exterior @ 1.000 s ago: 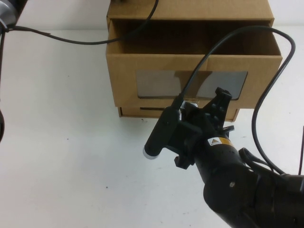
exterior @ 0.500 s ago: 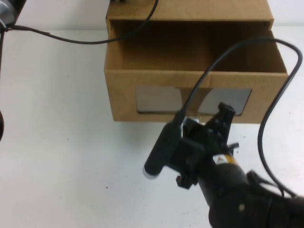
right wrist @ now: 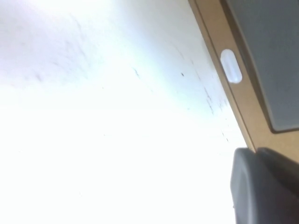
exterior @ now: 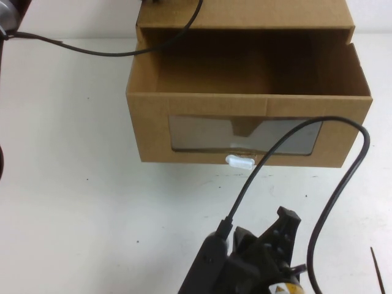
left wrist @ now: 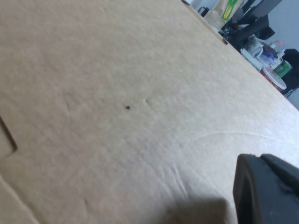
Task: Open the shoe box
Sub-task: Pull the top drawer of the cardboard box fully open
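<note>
Drawer pulled out; right gripper withdrawn, fingers together; left gripper atop shoe box, grip unclear.

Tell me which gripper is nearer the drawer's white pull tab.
Right. The right gripper is in front of the tab, apart from it; the left gripper is over the box top, behind the drawer.

The right gripper is low over the white counter. Its fingers are closed on nothing. Ahead of the fingers, apart from them, is the brown box. Its drawer sticks out toward the fingers. The drawer front has a grey window and a small white tab below it. A black cable loops beside the fingers. The left gripper barely peeks in, over the back of the box top.
</note>
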### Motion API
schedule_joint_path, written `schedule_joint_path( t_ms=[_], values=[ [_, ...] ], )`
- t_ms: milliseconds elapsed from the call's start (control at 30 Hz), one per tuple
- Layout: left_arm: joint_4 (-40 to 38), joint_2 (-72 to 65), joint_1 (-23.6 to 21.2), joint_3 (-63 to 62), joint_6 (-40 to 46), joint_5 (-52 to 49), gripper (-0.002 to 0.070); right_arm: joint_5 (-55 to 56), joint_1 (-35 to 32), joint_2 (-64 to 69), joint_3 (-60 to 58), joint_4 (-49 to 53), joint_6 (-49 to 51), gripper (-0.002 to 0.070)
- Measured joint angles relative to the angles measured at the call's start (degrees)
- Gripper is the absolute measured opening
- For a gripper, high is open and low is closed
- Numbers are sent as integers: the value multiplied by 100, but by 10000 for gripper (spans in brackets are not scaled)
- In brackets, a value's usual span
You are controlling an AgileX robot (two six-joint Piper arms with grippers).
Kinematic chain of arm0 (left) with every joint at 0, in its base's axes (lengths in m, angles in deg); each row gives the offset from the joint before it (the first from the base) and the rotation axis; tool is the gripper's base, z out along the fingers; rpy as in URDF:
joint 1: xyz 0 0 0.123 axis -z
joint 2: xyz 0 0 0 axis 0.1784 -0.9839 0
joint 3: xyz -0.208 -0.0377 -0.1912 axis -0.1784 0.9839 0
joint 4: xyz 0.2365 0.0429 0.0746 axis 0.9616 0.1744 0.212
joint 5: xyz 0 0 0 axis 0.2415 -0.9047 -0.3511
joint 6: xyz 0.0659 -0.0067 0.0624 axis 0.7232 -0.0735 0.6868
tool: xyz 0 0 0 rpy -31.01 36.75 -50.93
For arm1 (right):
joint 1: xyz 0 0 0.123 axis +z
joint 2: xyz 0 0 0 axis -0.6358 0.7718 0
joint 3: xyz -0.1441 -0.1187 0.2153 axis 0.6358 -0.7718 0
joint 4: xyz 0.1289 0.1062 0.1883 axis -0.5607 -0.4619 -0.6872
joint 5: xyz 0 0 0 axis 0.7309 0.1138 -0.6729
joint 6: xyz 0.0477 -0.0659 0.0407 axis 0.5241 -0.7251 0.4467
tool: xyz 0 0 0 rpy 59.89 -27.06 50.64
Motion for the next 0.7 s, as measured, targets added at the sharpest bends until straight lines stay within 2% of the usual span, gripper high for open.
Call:
schedule_joint_path(
  t_ms=[133,167,400,433,500,533,600,633,700],
  values=[
    [0,0,0,0,0,0,-8,-2,1,0,0,0,0,-18],
    [0,0,0,-9,0,0,-8,656,121,-83,-9,129,59,-14],
    [0,0,0,-9,0,0,-8,721,121,-83,-9,194,59,-8],
    [8,0,0,-9,0,0,-8,804,-18,-92,-9,637,208,136],
    [8,0,0,-9,0,0,-8,804,-18,-92,-9,637,208,136],
    [8,0,0,-9,0,0,-8,804,-83,-92,-9,709,248,168],
    [8,0,0,-9,0,0,-8,804,-83,-92,-9,733,250,176],
    [8,0,0,-9,53,-13,-8,804,-409,-92,-9,1423,338,262],
    [8,0,0,-9,53,-13,-8,804,-409,-92,-9,1423,338,262]
  ],
)
